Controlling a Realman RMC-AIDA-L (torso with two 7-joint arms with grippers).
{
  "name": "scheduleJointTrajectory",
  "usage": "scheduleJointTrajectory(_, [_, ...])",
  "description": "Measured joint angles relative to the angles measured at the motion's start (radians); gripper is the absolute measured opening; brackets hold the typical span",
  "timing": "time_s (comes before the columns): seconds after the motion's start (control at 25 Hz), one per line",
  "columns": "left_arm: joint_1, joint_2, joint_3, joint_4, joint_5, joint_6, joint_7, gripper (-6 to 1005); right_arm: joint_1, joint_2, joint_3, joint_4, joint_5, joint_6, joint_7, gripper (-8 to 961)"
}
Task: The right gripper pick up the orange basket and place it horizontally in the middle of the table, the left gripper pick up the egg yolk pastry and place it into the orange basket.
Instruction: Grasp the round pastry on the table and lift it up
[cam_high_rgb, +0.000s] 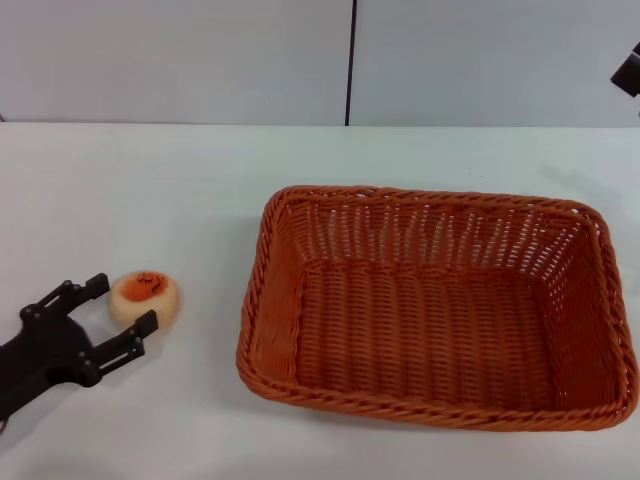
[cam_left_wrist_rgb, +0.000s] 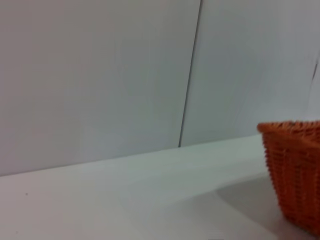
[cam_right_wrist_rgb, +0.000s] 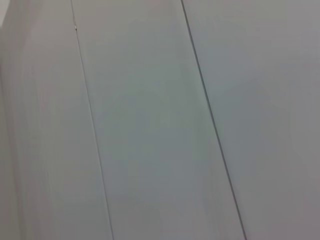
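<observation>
The orange basket (cam_high_rgb: 440, 310) lies lengthwise across the white table (cam_high_rgb: 150, 180), right of centre, upright and with nothing in it. One of its corners (cam_left_wrist_rgb: 295, 175) shows in the left wrist view. The egg yolk pastry (cam_high_rgb: 147, 296) sits on the table at the left, well apart from the basket. My left gripper (cam_high_rgb: 125, 303) is open at table level, one finger on each side of the pastry's near edge. A dark part of my right gripper (cam_high_rgb: 628, 72) shows at the far right edge, high above the table. The right wrist view shows only wall.
A grey panelled wall (cam_high_rgb: 350, 60) with a dark vertical seam runs behind the table's far edge. Bare white tabletop lies between the pastry and the basket and behind both.
</observation>
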Motion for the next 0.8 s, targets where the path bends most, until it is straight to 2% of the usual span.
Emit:
scheduleJointTrajectory(0.48, [-0.047, -0.004, -0.002, -0.049, -0.006, -0.071, 0.078, 791, -0.01, -0.002, 0.017, 0.011, 0.008, -0.018, -0.006, 574])
scheduleJointTrajectory(0.8, [-0.048, -0.004, 0.0, -0.055, -0.002, -0.075, 0.079, 556, -0.015, 0.0, 0.064, 0.026, 0.008, -0.021, -0.008, 574])
